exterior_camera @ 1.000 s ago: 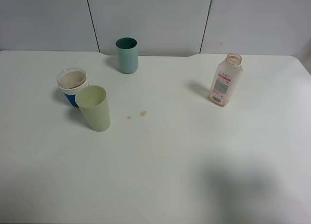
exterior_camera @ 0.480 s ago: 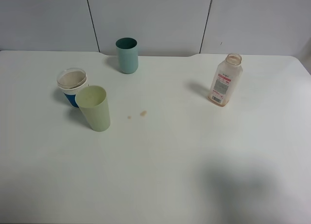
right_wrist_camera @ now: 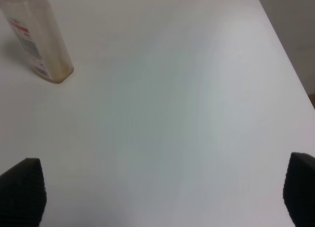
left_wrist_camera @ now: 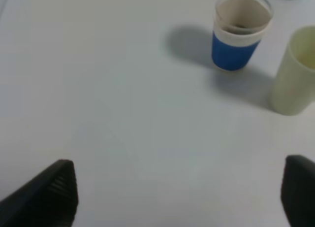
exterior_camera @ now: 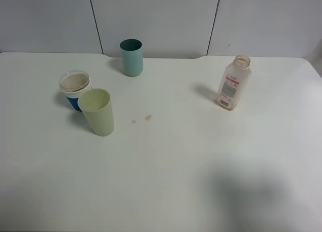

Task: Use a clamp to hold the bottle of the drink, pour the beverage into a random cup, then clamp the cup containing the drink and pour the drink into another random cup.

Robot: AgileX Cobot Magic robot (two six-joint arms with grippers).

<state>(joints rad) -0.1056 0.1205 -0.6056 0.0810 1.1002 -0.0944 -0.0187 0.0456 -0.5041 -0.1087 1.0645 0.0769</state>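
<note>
A clear plastic bottle (exterior_camera: 233, 83) with a red-and-white label stands uncapped at the right of the white table (exterior_camera: 171, 181). The right wrist view also shows the bottle (right_wrist_camera: 37, 40), far ahead of my right gripper (right_wrist_camera: 160, 192), which is open and holds nothing. Three cups stand on the left. A teal cup (exterior_camera: 132, 57) is at the back. A white cup with a blue band (exterior_camera: 75, 90) is in front of it. A pale green cup (exterior_camera: 97, 112) stands beside the banded one. My left gripper (left_wrist_camera: 177, 197) is open and empty, well short of the banded cup (left_wrist_camera: 238, 37) and the green cup (left_wrist_camera: 295, 74). Neither gripper shows in the exterior view.
Two small brownish drops (exterior_camera: 148, 117) lie on the table near its middle. The table's right edge (right_wrist_camera: 285, 45) runs close to the right gripper's side. Grey wall panels (exterior_camera: 156, 20) stand behind the table.
</note>
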